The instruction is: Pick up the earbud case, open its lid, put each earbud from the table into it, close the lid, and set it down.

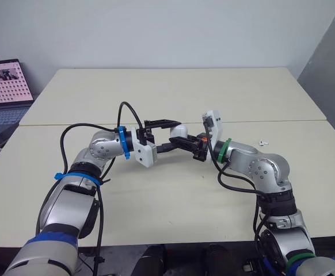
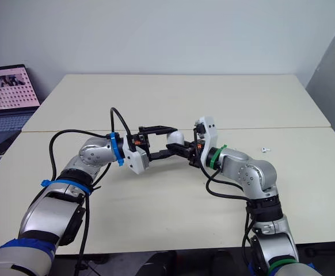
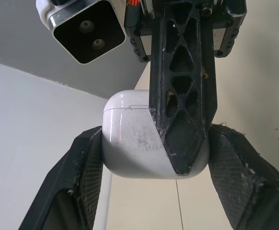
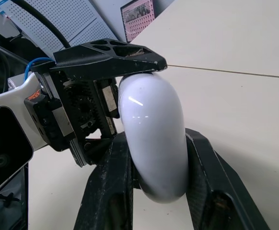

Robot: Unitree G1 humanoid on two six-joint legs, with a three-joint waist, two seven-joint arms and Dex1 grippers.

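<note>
- The glossy white rounded earbud case (image 4: 151, 120) is held in the air above the pale beige tabletop (image 1: 156, 201), its lid shut.
- It is gripped from opposite sides by both black-fingered claws: the left claw (image 3: 156, 134) is clenched on it, and so is the right claw (image 4: 155, 143).
- A small white earbud (image 1: 263, 142) is seen lying on the tabletop, well apart, beyond the right arm.
- An open laptop (image 1: 3, 83) is placed off the tabletop's left edge.

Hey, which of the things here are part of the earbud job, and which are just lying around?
Part of the job: earbud case, held between the left gripper and the right gripper; one earbud lying on the table, on the robot's right.
Just lying about: open laptop off the table's left side.
</note>
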